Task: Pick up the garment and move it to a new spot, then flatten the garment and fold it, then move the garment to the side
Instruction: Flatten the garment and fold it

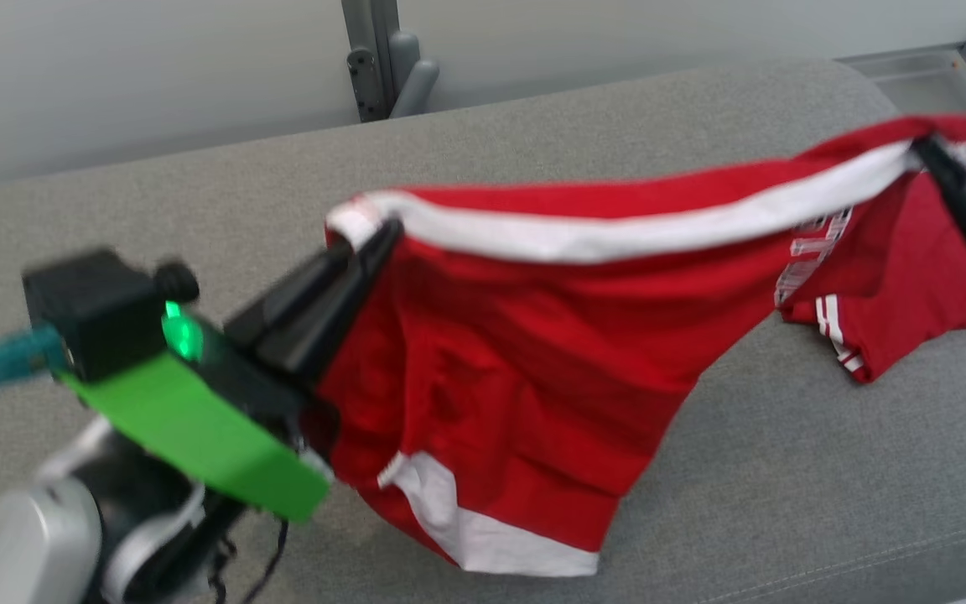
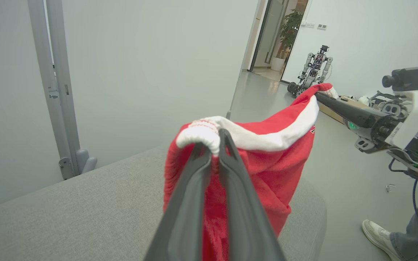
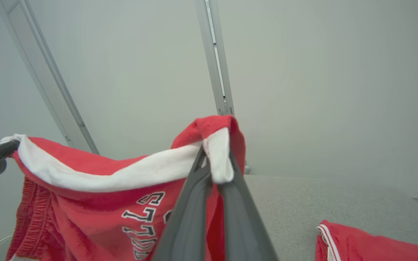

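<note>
The garment [image 1: 533, 361] is a pair of red shorts with a white band and white lettering, held up above the grey cushion [image 1: 198, 193]. My left gripper [image 1: 382, 235] is shut on the white band at one end [image 2: 203, 136]. At the far right my right gripper [image 1: 927, 151] is shut on the band's other end [image 3: 218, 156]. The band stretches between the two grippers. The red cloth hangs down from it, and its lower hems rest on the cushion. In the left wrist view the right gripper [image 2: 319, 95] shows at the far end of the band.
The grey cushion [image 3: 321, 206] ends at a pale wall with a grey metal post [image 1: 370, 59]. In the left wrist view, a small wheeled robot [image 2: 312, 70] stands on the floor by a doorway, and a person's shoe [image 2: 376, 235] is at the lower right.
</note>
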